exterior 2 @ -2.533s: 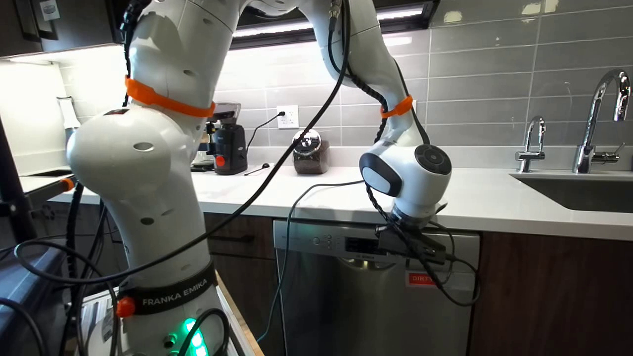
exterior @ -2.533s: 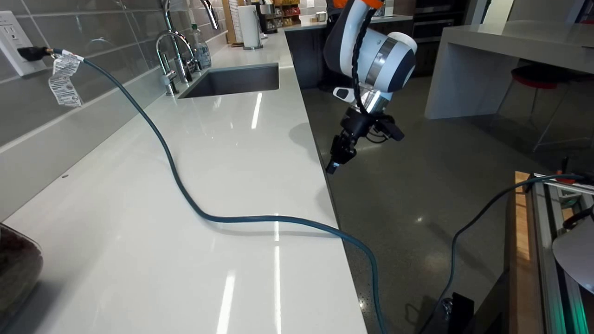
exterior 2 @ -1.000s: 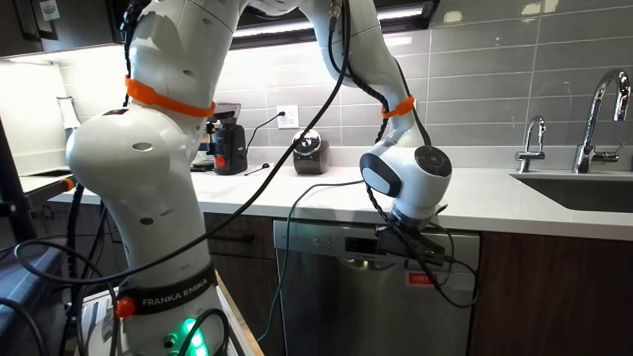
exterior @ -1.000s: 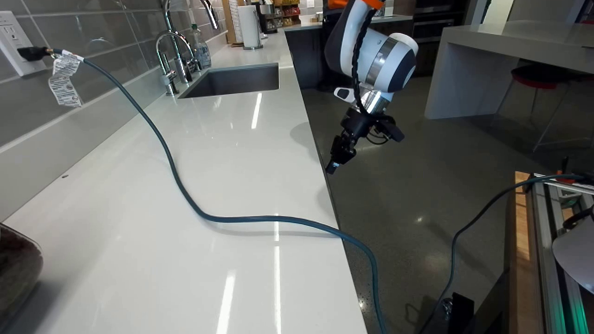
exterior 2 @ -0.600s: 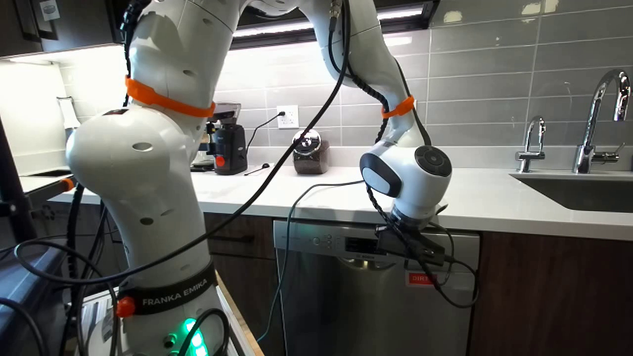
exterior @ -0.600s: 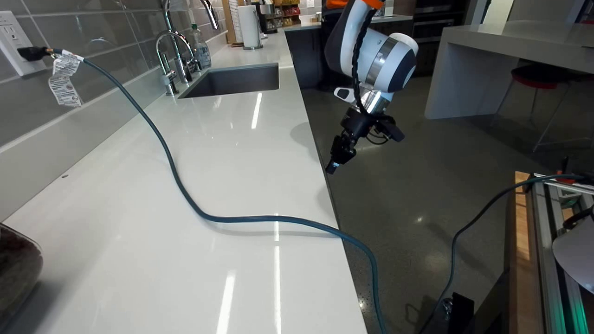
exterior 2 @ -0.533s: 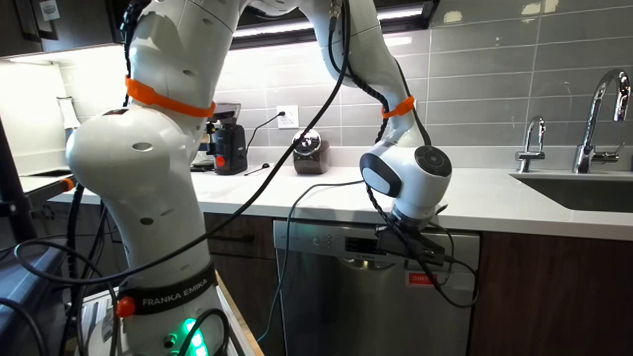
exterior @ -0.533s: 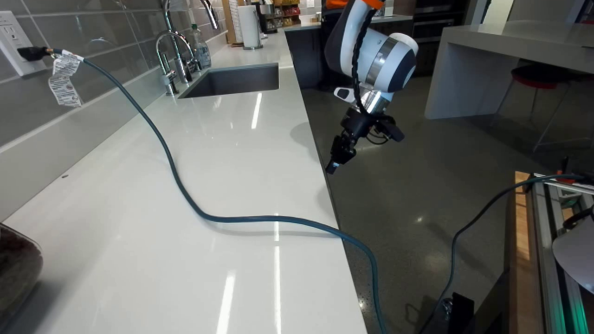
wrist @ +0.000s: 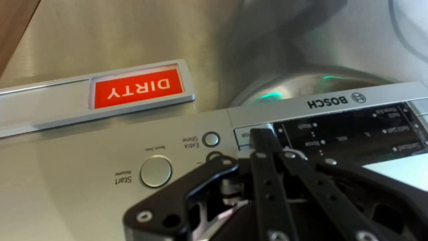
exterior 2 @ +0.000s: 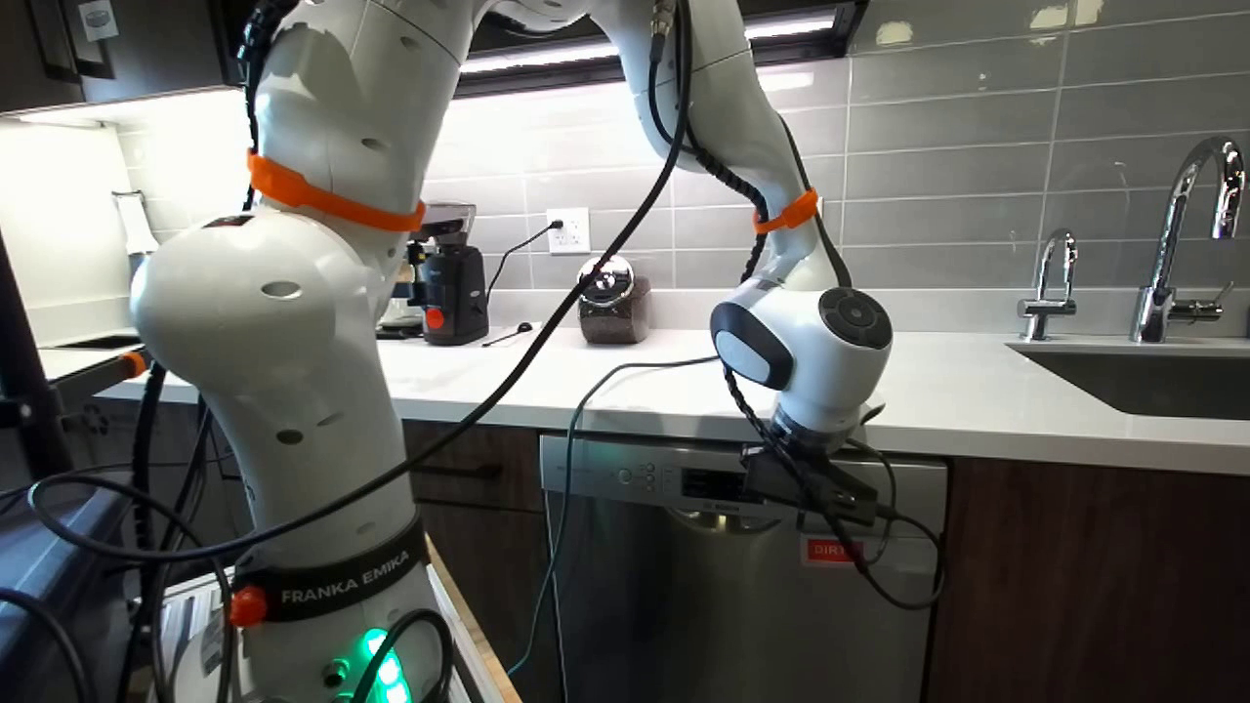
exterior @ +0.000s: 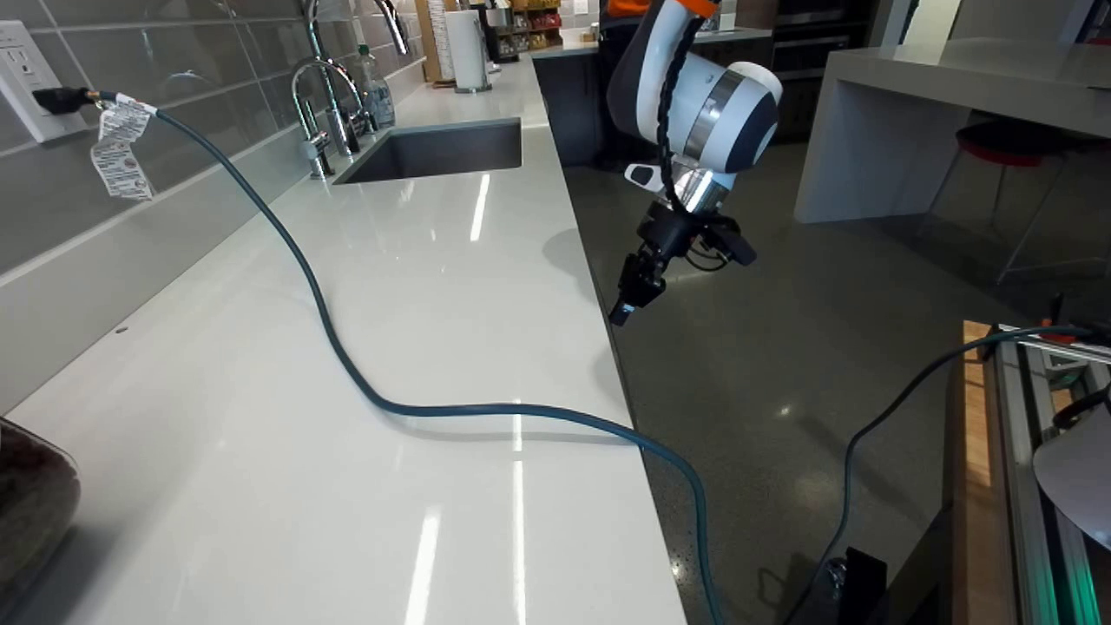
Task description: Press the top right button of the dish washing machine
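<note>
A long white counter [exterior: 286, 521] fills the lower left of the frame in an exterior view. A big white robot arm [exterior 2: 303, 439] stands on the left of the frame in an exterior view, bends over at the top, and hangs down right of the middle. Under the counter, at the lower middle of that frame, is a shiny gray dishwasher [exterior 2: 723, 605].

In the wrist view, the dishwasher's words are upside down. Its gray panel [wrist: 80, 197] fills the lower left and runs to the right edge. The black gripper [wrist: 265, 139] shows at the bottom, right of the middle, and its two fingers [wrist: 274, 214] are together, side by side. Their ends are over the panel; I cannot tell if they touch it. A black screen [wrist: 347, 134] is on the right, just beside the ends. A red sign [wrist: 138, 86] that says DIRTY is at the upper left. A flat pale button [wrist: 242, 140] sits by the screen's left end, partly behind the fingers. A round Start button [wrist: 156, 171] is low, left of the fingers. A smaller round button [wrist: 211, 139], marked Extra Shine, is up and right of it. The fingers hide some of the panel, so I cannot tell which button is the top right one.
</note>
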Controlling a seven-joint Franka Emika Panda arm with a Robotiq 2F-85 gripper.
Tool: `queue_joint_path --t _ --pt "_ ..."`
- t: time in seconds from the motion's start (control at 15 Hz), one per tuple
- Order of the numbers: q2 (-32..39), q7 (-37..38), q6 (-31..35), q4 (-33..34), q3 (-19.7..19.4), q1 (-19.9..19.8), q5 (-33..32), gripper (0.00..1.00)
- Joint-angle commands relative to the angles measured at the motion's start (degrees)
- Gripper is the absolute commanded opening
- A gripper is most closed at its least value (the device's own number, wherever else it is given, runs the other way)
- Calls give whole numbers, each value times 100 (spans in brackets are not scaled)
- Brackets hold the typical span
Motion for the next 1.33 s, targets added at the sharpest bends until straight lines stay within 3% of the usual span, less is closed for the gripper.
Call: queue_joint_path --t 0.0,0.8,1.27 --pt "-1 180 79 57 55 104 9 0" --pt "-296 606 315 -260 -33 273 -398 0" --pt "-507 1717 406 -502 -211 542 -1473 0"
